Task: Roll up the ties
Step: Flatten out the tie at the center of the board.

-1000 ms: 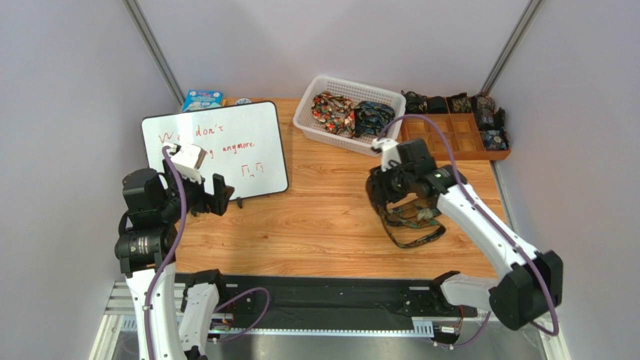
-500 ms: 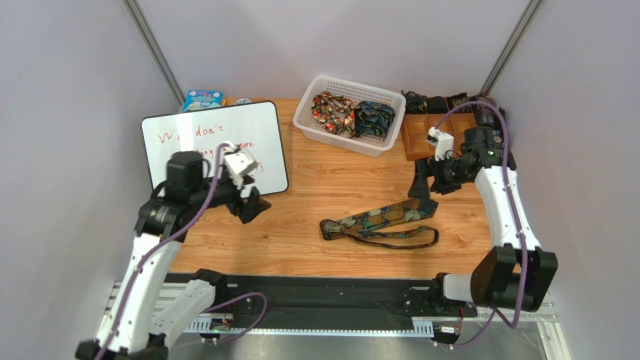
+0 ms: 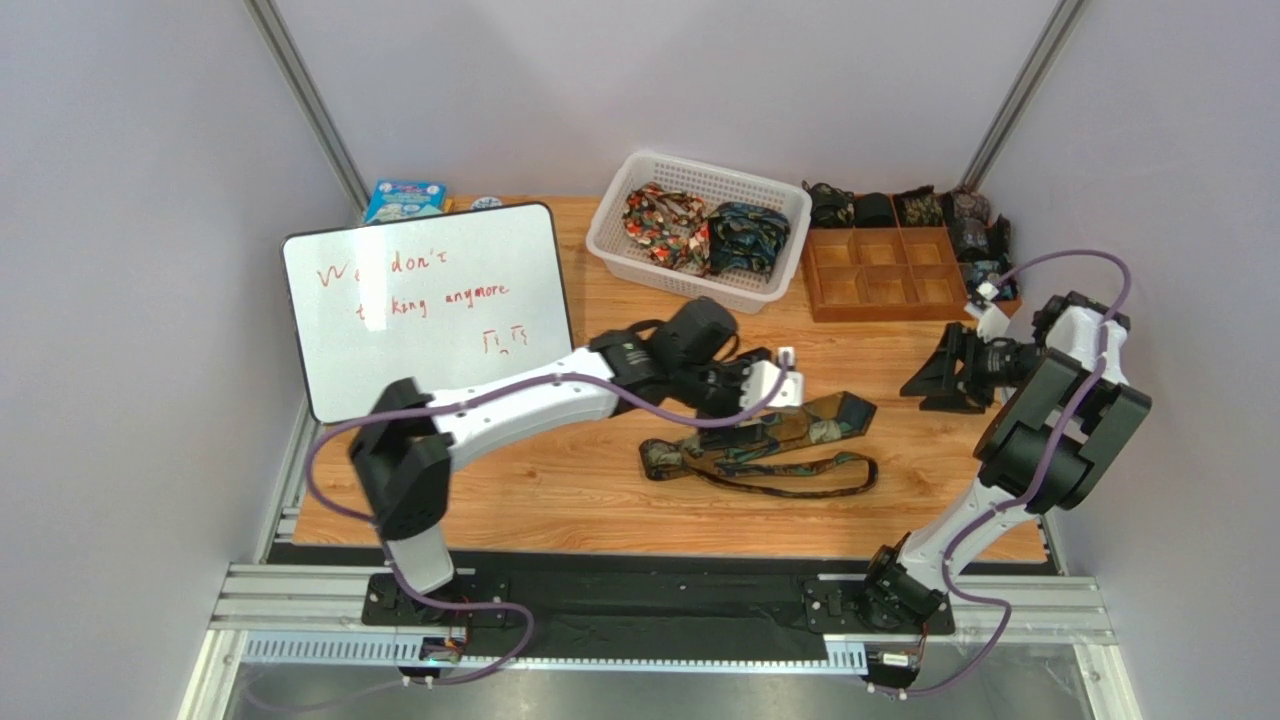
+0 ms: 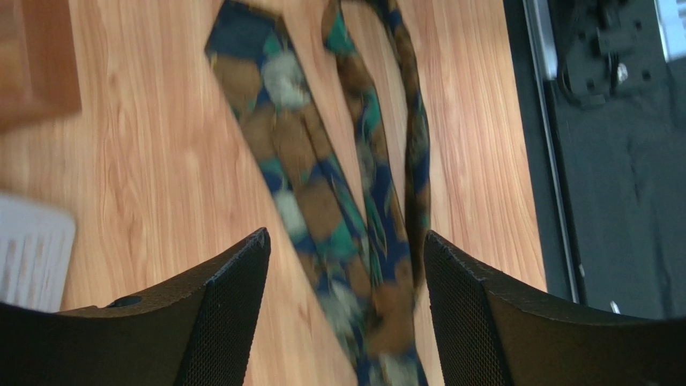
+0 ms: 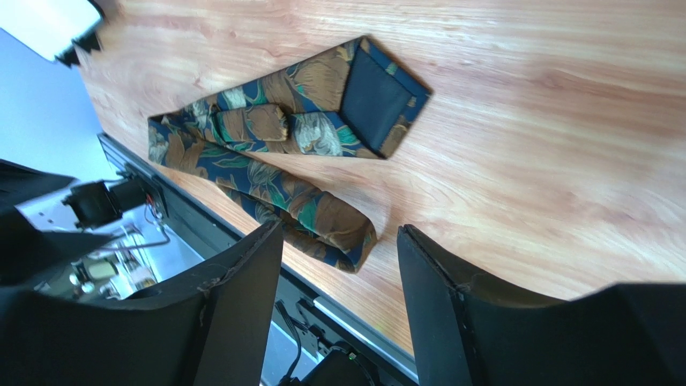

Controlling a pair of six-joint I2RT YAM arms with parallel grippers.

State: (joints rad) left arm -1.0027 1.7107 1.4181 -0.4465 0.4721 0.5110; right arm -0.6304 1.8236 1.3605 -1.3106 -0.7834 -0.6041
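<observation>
One tie [image 3: 759,446], dark blue with green and gold-brown shapes, lies loosely folded on the wooden table [image 3: 601,495]. My left arm reaches across the table, and my left gripper [image 3: 756,393] hovers over the tie's wide half. In the left wrist view the tie [image 4: 322,201] runs under the gap of the left gripper [image 4: 345,237], which is open and holds nothing. My right gripper [image 3: 924,375] is off at the table's right edge, open and empty. The right wrist view shows the right gripper [image 5: 338,232] looking back at the tie [image 5: 282,137] from a distance.
A white slotted basket [image 3: 706,162] at the back holds two bunched ties [image 3: 666,222]. Beside it sits a brown compartment tray [image 3: 887,273] with small rolled ties [image 3: 902,206] in its back row. A whiteboard [image 3: 436,300] lies at the left, with a blue box [image 3: 403,198] behind it.
The right gripper let go of the tie, which now lies spread on the table, and drew back to the right edge. The left arm swung from the whiteboard across to the tie.
</observation>
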